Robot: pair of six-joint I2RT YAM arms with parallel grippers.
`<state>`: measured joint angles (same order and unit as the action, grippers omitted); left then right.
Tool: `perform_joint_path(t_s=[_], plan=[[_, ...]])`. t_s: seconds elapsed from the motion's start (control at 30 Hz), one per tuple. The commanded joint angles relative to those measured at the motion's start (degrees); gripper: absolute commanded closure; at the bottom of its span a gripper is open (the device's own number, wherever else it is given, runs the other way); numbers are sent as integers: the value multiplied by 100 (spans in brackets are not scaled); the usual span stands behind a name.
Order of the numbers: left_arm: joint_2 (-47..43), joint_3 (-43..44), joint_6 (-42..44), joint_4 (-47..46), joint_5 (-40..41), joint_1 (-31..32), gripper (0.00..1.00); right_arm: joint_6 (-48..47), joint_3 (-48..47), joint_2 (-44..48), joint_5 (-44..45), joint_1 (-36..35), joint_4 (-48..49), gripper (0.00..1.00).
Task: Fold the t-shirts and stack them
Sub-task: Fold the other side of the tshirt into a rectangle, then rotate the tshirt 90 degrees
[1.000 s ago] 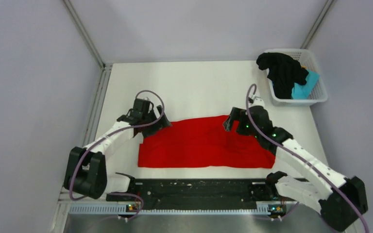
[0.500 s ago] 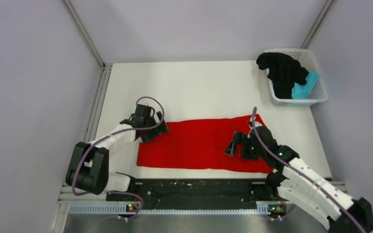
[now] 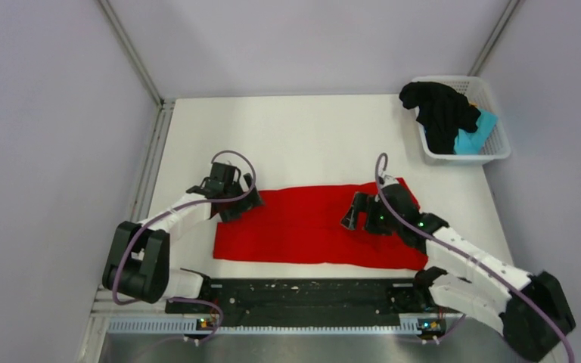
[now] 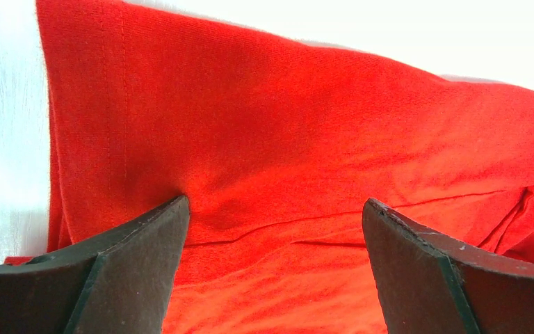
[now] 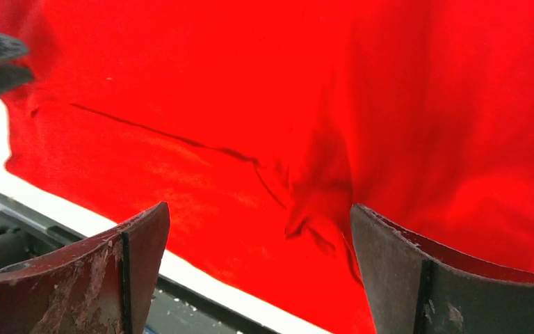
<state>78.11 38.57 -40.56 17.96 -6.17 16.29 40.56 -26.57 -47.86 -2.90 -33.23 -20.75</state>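
The red t-shirt point(image 3: 302, 227) lies folded into a long band across the near half of the white table. My left gripper point(image 3: 243, 203) is open and low over the shirt's upper left corner; the left wrist view shows red cloth point(image 4: 306, 153) between the spread fingers point(image 4: 135, 271). My right gripper point(image 3: 352, 215) is open over the right half of the shirt, above a small wrinkle point(image 5: 320, 223), holding nothing. The black t-shirt point(image 3: 440, 110) and the light blue t-shirt point(image 3: 473, 138) lie bunched in the basket.
A white lattice basket point(image 3: 499, 147) stands at the table's back right corner. A black rail point(image 3: 310, 295) runs along the near edge between the arm bases. Grey walls close in on the left, back and right.
The right gripper swung toward the near edge, and lowered over the shirt's right half. The shirt's far edge now lies flatter and folded. The left gripper lowered slightly onto the corner.
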Motion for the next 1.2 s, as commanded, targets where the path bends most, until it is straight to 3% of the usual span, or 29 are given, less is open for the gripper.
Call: perform_joint_path(t_s=[0.0,0.13,0.27,0.43,0.67,0.83,1.0,1.17], plan=[[47,49,50,-169,24,5,1,-361,-387,-1224,-814,-53,1345,2],[46,-37,24,-166,160,5,1,-101,219,-1338,-1532,-85,1597,4],[87,-23,0,-182,159,5,1,-159,762,-469,-1410,-113,1209,4],[101,46,-14,-93,223,5,1,-336,665,767,-1293,-111,292,3],[161,0,-38,-82,431,5,1,294,370,1320,184,-113,-760,1],[375,33,-61,-46,565,-4,1,670,367,418,901,49,-123,1],[517,214,-77,176,1159,-48,1,729,479,-1341,-153,1180,1040,1],[870,513,-24,260,1226,-459,1,551,473,-2591,-244,1854,1495,1]])
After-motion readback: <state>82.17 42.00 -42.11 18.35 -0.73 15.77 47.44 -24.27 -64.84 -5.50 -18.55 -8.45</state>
